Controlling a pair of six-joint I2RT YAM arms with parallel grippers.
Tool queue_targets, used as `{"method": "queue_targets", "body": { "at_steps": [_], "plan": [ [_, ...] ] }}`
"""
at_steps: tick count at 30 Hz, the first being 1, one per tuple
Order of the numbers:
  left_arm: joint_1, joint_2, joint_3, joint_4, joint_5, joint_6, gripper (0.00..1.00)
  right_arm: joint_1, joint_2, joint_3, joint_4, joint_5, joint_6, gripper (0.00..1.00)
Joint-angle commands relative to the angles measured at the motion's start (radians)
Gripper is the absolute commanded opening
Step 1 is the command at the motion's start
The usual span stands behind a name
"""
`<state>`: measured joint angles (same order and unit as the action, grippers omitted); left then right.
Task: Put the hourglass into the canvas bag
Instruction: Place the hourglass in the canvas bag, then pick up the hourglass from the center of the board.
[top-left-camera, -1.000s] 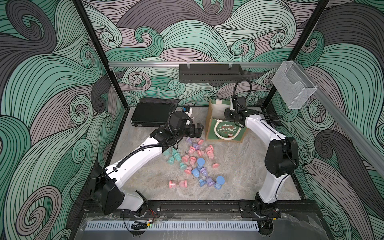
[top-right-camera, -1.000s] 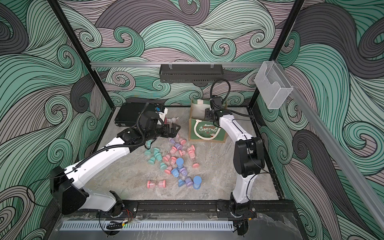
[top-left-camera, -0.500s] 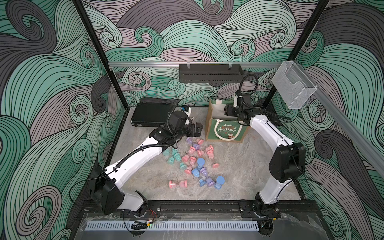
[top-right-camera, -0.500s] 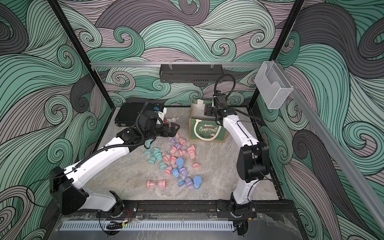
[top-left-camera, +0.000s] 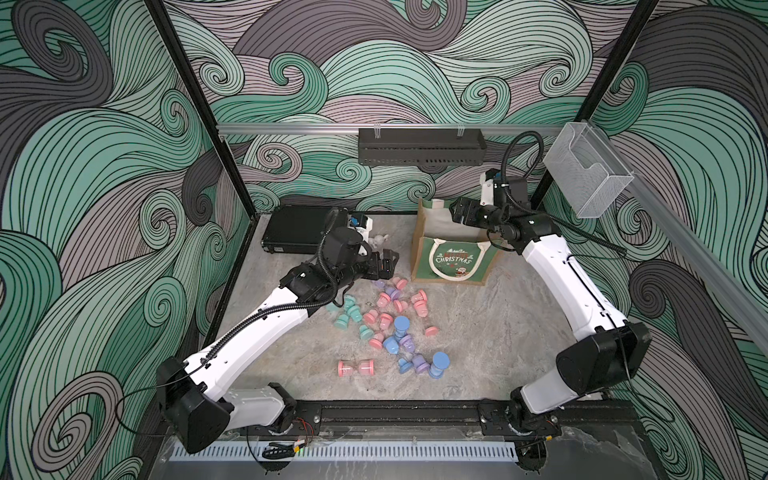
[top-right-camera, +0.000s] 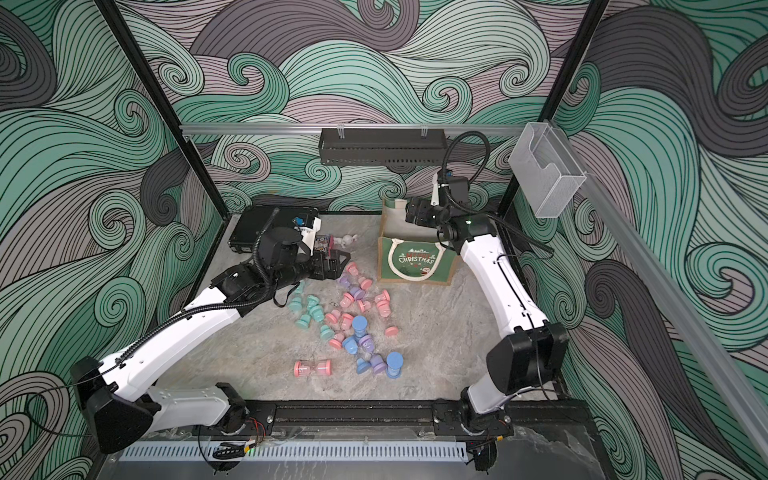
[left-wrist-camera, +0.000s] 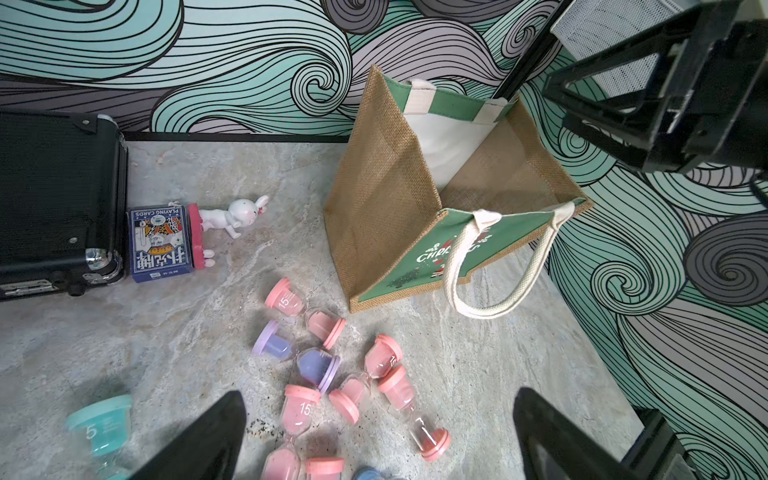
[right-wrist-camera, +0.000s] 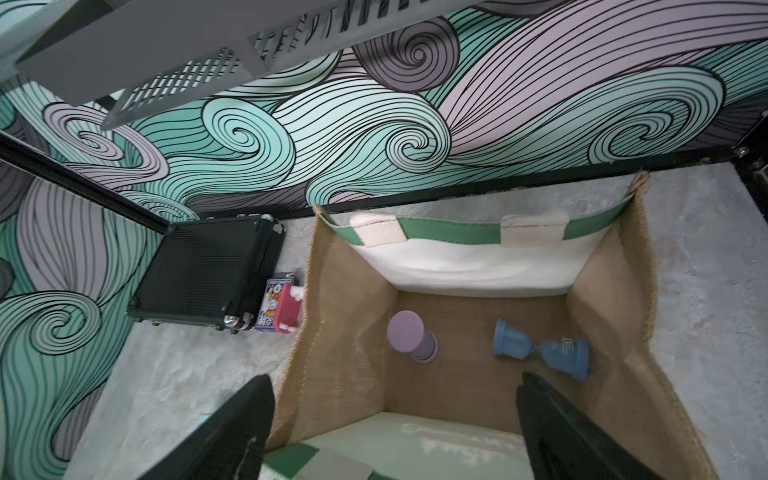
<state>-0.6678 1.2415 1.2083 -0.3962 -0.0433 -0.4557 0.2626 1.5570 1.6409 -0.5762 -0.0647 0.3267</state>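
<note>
Two hourglasses sit inside the canvas bag (top-left-camera: 451, 259), seen straight past the right jaws in the right wrist view. A blue hourglass (right-wrist-camera: 540, 351) lies on its side on the bag's floor, just beyond the tip of one finger (right-wrist-camera: 561, 428). A purple hourglass (right-wrist-camera: 411, 336) stands on end, ahead of the gap and nearer the opposite finger. The right jaws are spread wide with nothing between them and touch neither hourglass. In both top views they hang over the bag's open mouth.

The left jaws are also spread wide and hold nothing. They hover high over the desk (top-left-camera: 478, 332) at the edge of the loose heap of hourglasses (top-left-camera: 384, 319). In the left wrist view several pink hourglasses (left-wrist-camera: 299, 411) lie between and just ahead of the fingers (left-wrist-camera: 208, 440), none of them gripped. The bag stands farther ahead of these jaws, off to one side and well apart from them. A black case (top-left-camera: 299, 228), a pack of playing cards (left-wrist-camera: 160, 245) and a white rabbit figure (left-wrist-camera: 237, 216) lie ahead to the opposite side.
</note>
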Motion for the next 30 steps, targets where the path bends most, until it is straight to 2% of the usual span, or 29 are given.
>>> {"method": "queue_targets", "body": {
  "at_steps": [1, 3, 9, 11, 13, 19, 21, 25, 30],
  "plan": [
    [0.007, -0.066, -0.026, -0.069, -0.028, -0.017, 0.99, 0.043, -0.058, 0.018, -0.140, -0.037, 0.039, 0.96],
    [0.008, -0.101, -0.049, -0.099, -0.049, -0.026, 0.99, 0.079, -0.095, -0.007, -0.171, -0.055, 0.036, 0.98],
    [0.008, -0.219, -0.142, -0.167, -0.070, -0.063, 0.99, 0.231, -0.217, -0.147, -0.228, -0.002, 0.036, 1.00],
    [0.009, -0.260, -0.176, -0.182, -0.067, -0.081, 0.99, 0.261, -0.253, -0.196, -0.227, -0.047, 0.043, 1.00],
    [0.008, -0.296, -0.205, -0.199, -0.060, -0.092, 0.99, 0.306, -0.293, -0.249, -0.228, -0.033, 0.045, 1.00],
    [0.008, -0.380, -0.266, -0.245, -0.037, -0.114, 0.99, 0.447, -0.393, -0.462, -0.120, -0.013, 0.053, 0.99],
    [0.008, -0.404, -0.293, -0.251, -0.040, -0.127, 0.99, 0.482, -0.399, -0.502, -0.106, -0.030, 0.050, 0.99],
    [0.008, -0.438, -0.336, -0.264, -0.058, -0.152, 0.99, 0.575, -0.435, -0.598, -0.045, 0.009, 0.080, 0.99],
    [0.008, -0.450, -0.366, -0.251, -0.057, -0.159, 0.99, 0.641, -0.430, -0.707, 0.033, 0.047, 0.116, 0.99]
  ]
}}
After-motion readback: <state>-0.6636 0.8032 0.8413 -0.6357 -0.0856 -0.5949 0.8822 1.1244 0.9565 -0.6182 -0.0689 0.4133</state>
